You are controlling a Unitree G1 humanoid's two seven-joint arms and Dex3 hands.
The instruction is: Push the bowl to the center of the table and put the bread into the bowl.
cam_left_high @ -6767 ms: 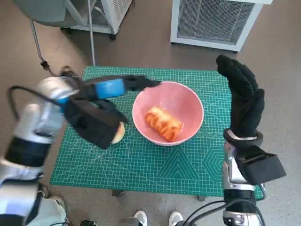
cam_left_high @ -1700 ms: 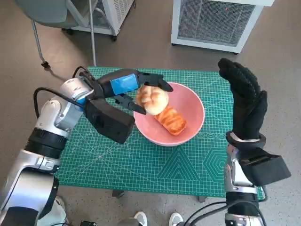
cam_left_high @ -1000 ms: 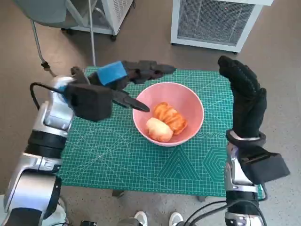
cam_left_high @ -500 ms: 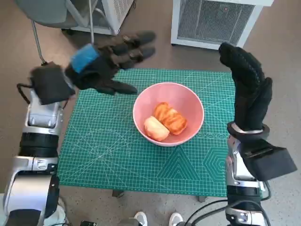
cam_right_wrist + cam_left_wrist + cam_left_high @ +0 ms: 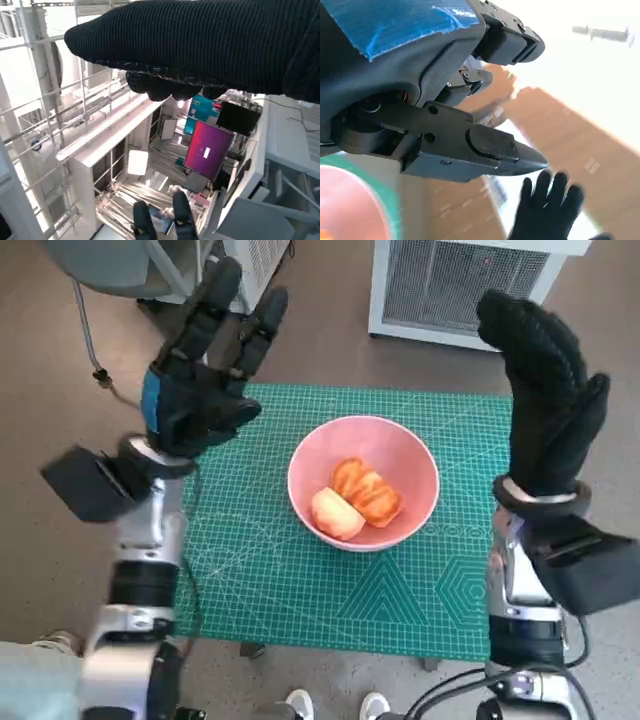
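We find the left hand lifted clear of the desk, fingers apart and empty — a second ago it hung at the bowl. Both bread pieces lie in that mid-desk bowl; task seemingly complete. Right hand raised, fingers apart, empty. No legible writing.

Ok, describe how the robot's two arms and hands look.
The left hand is black plastic with blue tape over its back, on a pale silver forearm carrying a black box and cable. The right hand wears a black knitted glove above a pale forearm.
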